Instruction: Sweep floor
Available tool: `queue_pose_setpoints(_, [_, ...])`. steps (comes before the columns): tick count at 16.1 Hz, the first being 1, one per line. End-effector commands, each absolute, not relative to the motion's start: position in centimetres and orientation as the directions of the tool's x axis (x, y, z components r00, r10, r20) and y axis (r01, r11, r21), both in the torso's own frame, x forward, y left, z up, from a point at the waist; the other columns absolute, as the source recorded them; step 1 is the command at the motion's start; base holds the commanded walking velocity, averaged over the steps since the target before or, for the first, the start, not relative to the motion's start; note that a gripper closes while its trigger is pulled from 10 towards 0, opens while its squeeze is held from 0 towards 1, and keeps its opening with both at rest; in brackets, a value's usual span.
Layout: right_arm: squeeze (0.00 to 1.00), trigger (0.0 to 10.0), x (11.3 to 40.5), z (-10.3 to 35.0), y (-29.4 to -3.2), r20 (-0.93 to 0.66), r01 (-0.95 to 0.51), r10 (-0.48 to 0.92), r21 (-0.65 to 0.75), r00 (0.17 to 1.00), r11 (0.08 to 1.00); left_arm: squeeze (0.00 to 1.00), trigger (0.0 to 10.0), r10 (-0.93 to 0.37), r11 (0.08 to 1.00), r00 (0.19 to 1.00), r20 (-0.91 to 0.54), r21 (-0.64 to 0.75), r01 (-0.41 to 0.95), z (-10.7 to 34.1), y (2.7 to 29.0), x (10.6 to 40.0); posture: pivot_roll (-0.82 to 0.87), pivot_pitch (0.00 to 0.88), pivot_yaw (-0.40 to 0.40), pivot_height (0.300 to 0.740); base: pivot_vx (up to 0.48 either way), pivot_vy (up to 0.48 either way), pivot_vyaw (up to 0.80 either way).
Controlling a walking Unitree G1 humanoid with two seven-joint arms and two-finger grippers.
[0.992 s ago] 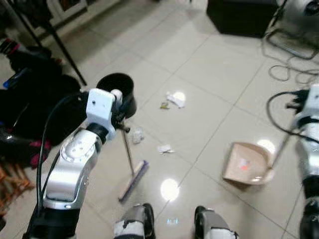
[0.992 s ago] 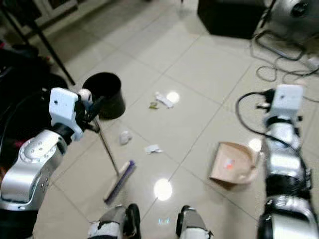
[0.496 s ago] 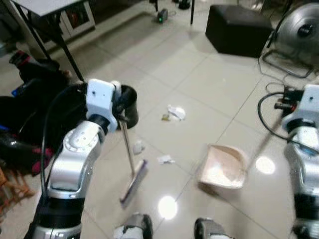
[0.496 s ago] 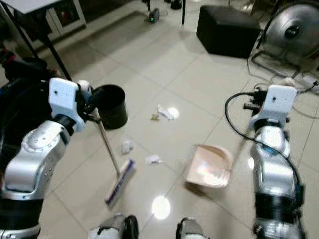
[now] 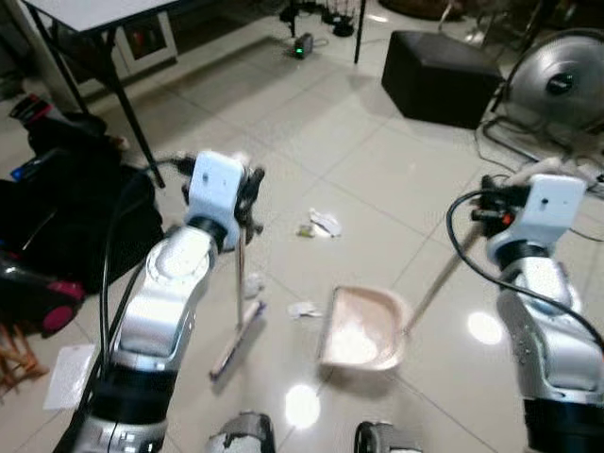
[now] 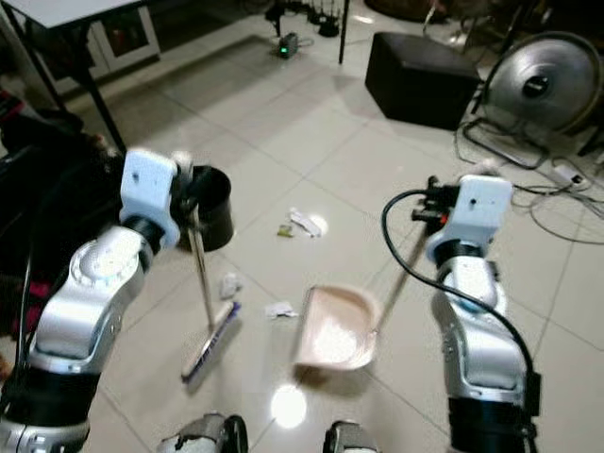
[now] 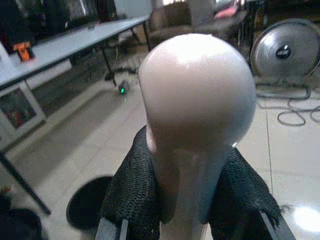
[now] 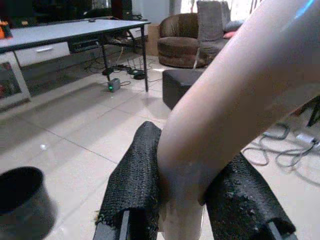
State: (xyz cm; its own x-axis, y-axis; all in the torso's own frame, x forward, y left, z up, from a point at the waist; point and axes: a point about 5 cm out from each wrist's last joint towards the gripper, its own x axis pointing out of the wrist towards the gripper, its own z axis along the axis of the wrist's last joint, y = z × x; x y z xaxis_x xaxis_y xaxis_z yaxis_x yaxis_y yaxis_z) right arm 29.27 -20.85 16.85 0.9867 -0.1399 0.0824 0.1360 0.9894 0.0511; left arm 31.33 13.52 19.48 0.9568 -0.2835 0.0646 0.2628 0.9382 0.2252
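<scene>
Since half a second earlier, the dustpan [image 6: 332,328] had slid left toward the paper scraps [image 6: 279,309]. Left gripper [image 7: 187,200] pinched the broom [image 6: 209,340] handle; right gripper [image 8: 182,200] pinched the dustpan's. Next step, probably: sweep scraps into the pan.

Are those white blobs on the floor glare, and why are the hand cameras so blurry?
Yes: eye views show lamp glare on the glossy tiles. Left wrist view: broom handle too near, blurred. Right wrist view: dustpan handle likewise, rooms behind sharper.
</scene>
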Motion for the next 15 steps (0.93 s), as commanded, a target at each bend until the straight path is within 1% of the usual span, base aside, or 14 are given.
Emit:
queue_pose_setpoints(1, [0.00, 10.0, 28.9, 17.6, -20.6, 0.112, 0.118, -0.125, 0.066, 0.986, 0.991, 0.00, 10.0, -0.277, 0.940, 0.950, 0.145, 0.245, 0.237, 21.6, 13.9, 31.4, -0.05, 0.077, 0.018, 0.740, 0.000, 0.356, 0.00])
queue_pose_setpoints(3, [0.00, 10.0, 28.7, 17.1, -20.3, 0.088, 0.123, -0.130, 0.086, 0.988, 0.989, 0.00, 10.0, -0.275, 0.938, 0.950, 0.147, 0.258, 0.232, 21.9, 14.3, 31.5, -0.04, 0.078, 0.027, 0.740, 0.000, 0.358, 0.00])
queue_pose_setpoints(6, [0.00, 10.0, 28.3, 16.6, -19.8, 0.067, 0.125, -0.132, 0.096, 0.989, 0.987, 0.00, 10.0, -0.269, 0.936, 0.953, 0.138, 0.270, 0.225, 21.9, 14.8, 31.5, -0.04, 0.082, 0.033, 0.740, 0.000, 0.380, -0.45])
queue_pose_setpoints(10, [0.00, 10.0, 28.2, 16.3, -18.9, 0.049, 0.094, -0.100, 0.104, 0.994, 0.990, 0.00, 10.0, -0.261, 0.938, 0.958, 0.118, 0.265, 0.223, 21.5, 15.2, 30.8, -0.04, 0.089, 0.026, 0.740, 0.000, 0.402, 0.00])
queue_pose_setpoints(12, [0.00, 10.0, 28.4, 16.2, -18.7, 0.043, 0.067, -0.072, 0.106, 0.996, 0.992, 0.00, 10.0, -0.251, 0.939, 0.963, 0.098, 0.266, 0.218, 20.9, 15.5, 30.4, -0.03, 0.090, 0.019, 0.740, 0.000, 0.403, 0.00])
queue_pose_setpoints(14, [0.00, 10.0, 28.5, 16.1, -17.7, 0.032, -0.016, 0.013, 0.097, 0.999, 0.995, 0.00, 10.0, -0.244, 0.941, 0.966, 0.081, 0.260, 0.216, 20.4, 15.5, 29.9, -0.03, 0.092, 0.014, 0.740, 0.000, 0.405, 0.00])
queue_pose_setpoints(15, [0.00, 10.0, 28.5, 16.1, -17.7, 0.032, -0.016, 0.013, 0.097, 0.999, 0.995, 0.00, 10.0, -0.244, 0.941, 0.966, 0.081, 0.260, 0.216, 20.4, 15.5, 29.9, -0.03, 0.092, 0.014, 0.740, 0.000, 0.405, 0.00])
